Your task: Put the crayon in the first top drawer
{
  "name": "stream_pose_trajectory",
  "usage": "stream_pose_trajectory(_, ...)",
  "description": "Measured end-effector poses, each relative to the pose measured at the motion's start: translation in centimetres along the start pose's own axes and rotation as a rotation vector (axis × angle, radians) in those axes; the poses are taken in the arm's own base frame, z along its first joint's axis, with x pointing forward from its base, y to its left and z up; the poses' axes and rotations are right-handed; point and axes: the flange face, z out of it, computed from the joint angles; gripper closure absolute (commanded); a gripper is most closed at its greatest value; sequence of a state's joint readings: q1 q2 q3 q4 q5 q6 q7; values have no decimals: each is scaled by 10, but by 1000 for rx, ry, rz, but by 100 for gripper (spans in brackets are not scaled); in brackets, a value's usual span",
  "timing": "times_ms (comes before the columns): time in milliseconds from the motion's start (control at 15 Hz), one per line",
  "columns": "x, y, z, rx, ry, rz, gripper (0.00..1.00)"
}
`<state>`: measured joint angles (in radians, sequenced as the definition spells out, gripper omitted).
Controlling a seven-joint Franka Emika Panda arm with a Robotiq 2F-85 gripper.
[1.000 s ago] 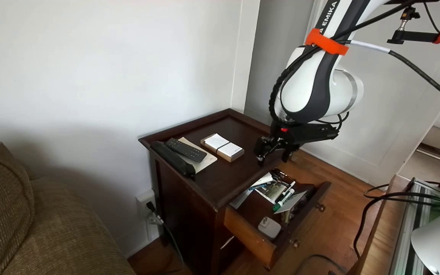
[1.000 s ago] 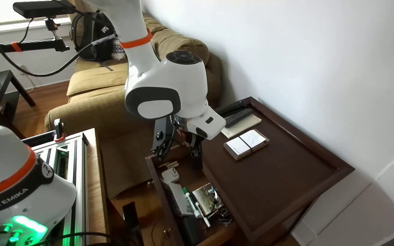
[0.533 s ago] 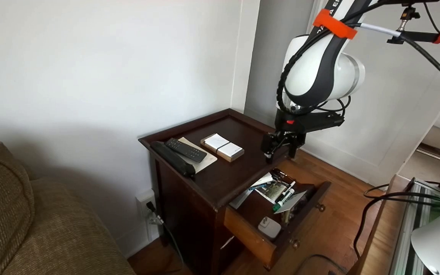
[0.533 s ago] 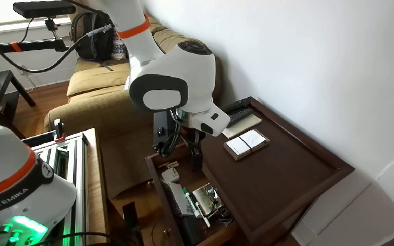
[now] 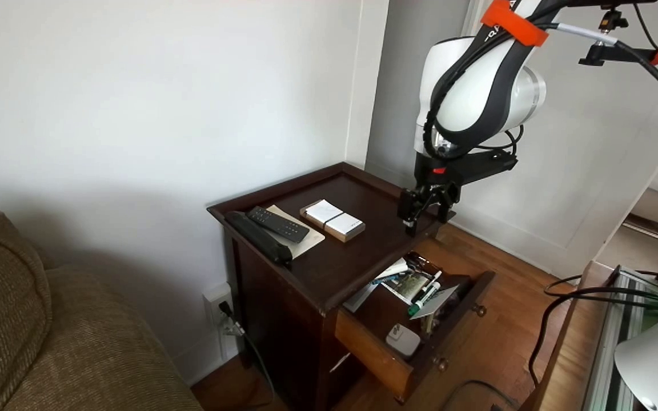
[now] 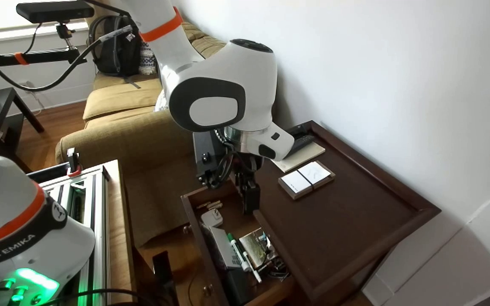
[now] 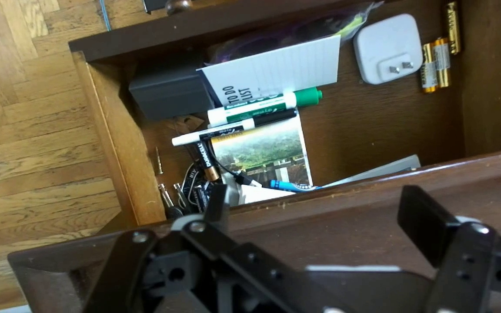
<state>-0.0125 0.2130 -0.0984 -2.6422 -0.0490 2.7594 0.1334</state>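
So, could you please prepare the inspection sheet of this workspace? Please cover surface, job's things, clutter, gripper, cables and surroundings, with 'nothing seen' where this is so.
Surface: dark table top bears remote, pale paper, long black object and banded cards.
Job's things: top drawer stands open; no crayon identified for certain, though a blue stick inside may be it.
Clutter: drawer holds green marker, black marker, to-do list, white charger and batteries, among other items.
Gripper: open, nothing seen in its grasp.
Cables: black cable alongside the arm; cord hanging from the wall outlet.
Surroundings: couch with backpack on it, white wall, wooden floor.
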Motion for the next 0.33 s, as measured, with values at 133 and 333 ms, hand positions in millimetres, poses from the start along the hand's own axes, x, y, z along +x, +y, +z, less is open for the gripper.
stream_pose_trajectory(133, 1, 0, -2, -4, 5, -4, 0)
stream_pose_trajectory(333, 1, 1, -2, -5, 6, -4, 0)
